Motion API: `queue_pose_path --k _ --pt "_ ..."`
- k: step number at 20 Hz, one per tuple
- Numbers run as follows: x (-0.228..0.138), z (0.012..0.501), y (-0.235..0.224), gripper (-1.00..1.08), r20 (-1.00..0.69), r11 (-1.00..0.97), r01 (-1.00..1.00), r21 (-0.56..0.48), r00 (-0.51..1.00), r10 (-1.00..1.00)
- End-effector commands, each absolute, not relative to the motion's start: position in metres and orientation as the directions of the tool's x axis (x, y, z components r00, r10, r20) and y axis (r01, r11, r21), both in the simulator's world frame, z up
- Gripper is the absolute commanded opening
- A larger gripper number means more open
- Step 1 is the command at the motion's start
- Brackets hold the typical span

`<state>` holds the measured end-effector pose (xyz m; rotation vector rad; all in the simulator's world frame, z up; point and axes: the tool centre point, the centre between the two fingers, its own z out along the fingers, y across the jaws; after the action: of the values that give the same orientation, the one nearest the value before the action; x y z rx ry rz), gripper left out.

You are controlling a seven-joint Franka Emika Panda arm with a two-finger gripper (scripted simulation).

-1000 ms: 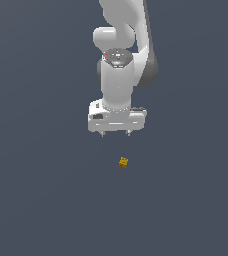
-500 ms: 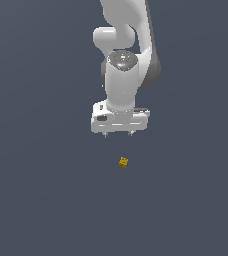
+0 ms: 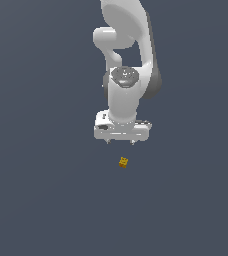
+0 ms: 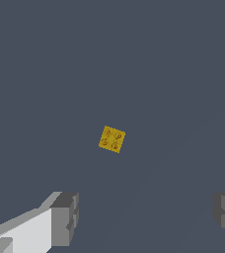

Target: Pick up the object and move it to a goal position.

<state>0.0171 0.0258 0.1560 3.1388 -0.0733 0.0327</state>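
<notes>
The object, a tiny yellow-orange cube (image 3: 123, 162) with darker spots, lies on the flat grey floor. In the exterior view my white gripper (image 3: 120, 143) hangs from the arm just above it, a small gap away, with nothing held. In the wrist view the cube (image 4: 112, 139) lies flat, turned slightly askew, well apart from both grey fingertips (image 4: 65, 217). The gripper (image 4: 146, 215) is open, its jaws spread wide and empty.
The plain dark grey floor (image 3: 46, 200) fills both views. The white arm (image 3: 128, 55) rises above the gripper toward the top of the exterior view.
The gripper has moved down toward the cube and slightly to the exterior view's right. The cube has not moved.
</notes>
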Motion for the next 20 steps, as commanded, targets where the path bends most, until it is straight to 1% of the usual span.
queue_pose_path --k 1,11,20 --pt "0.023 0.143 0.029 1.0 0.017 -0.995 -0.099 -0.002 0.995 -0.099" --pt "0.043 0.091 0.041 1.0 0.003 -0.955 -0.297 -0.003 0.955 -0.297" --pt "0.048 0.072 0.045 1.0 0.0 -0.933 -0.361 0.0 0.933 -0.361"
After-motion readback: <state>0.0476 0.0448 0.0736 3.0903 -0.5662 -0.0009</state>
